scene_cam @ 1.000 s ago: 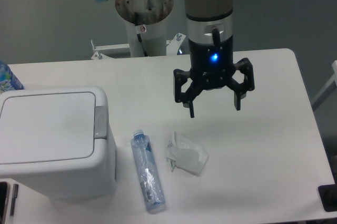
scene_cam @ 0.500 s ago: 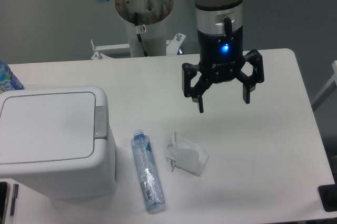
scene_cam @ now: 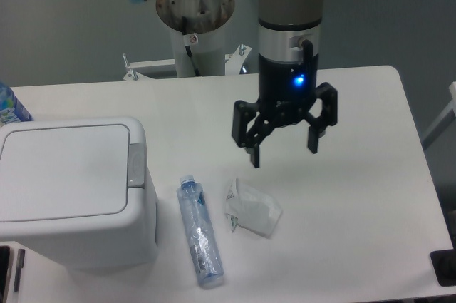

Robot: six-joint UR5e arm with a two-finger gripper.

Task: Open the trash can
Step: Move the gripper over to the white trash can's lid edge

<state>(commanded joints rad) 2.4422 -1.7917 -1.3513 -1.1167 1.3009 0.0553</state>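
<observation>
The large white trash can stands at the left of the table. Its flat lid lies closed, with the grey push-button tab on its right edge. My gripper hangs open and empty above the table's middle, well to the right of the can and high up. Its fingers point down.
A clear plastic bottle lies on the table just right of the can. A crumpled white wrapper lies beside it. Part of a blue bottle shows at the left edge. A dark object sits at the right front corner.
The gripper moved right and away, then came back left and lower toward the table's middle. It stayed open. The trash can lid has not moved.
</observation>
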